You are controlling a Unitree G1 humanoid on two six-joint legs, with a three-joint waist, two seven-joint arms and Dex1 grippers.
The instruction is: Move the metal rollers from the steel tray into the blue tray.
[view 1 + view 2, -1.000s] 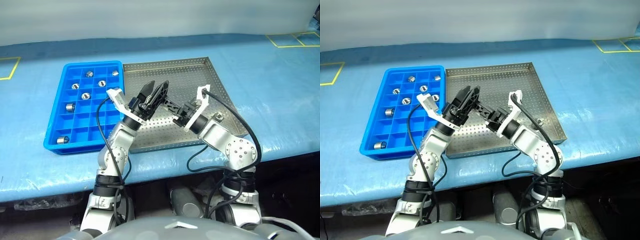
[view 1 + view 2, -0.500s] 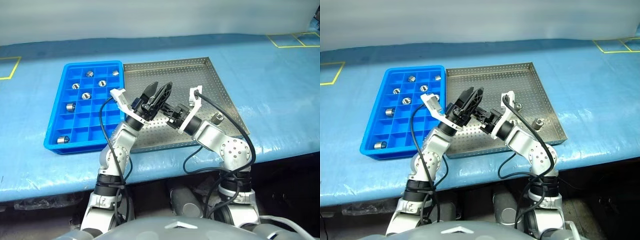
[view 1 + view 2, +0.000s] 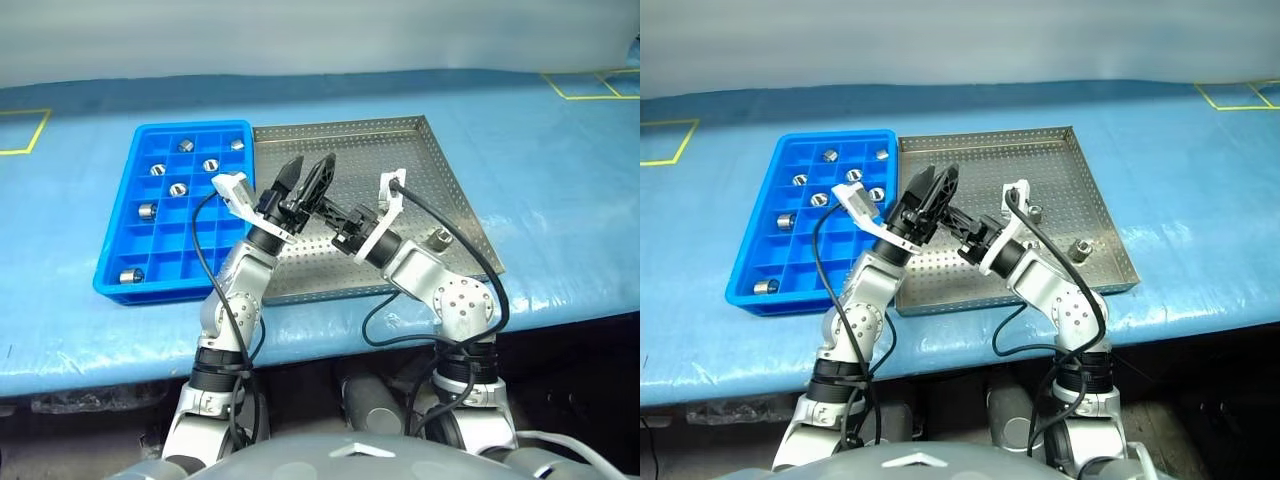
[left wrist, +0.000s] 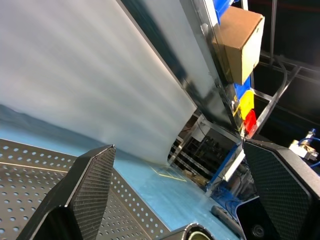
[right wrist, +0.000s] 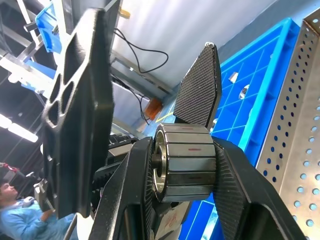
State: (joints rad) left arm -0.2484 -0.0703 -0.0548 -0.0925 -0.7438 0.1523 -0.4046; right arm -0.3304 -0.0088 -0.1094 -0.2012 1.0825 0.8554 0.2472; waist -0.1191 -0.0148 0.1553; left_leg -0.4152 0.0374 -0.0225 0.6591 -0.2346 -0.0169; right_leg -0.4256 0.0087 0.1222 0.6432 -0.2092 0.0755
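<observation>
Midair, the right pincer (image 5: 182, 165) grips a metal roller (image 5: 185, 162) between the left pincer's (image 3: 307, 178) wide jaws (both raised).

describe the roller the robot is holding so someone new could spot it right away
Find the steel tray on the blue table. Above its near left part the two arms meet, and the right gripper is shut on one metal roller, raised between the open fingers of the left gripper. The other rollers lie flat in the trays; this one is held up.
</observation>
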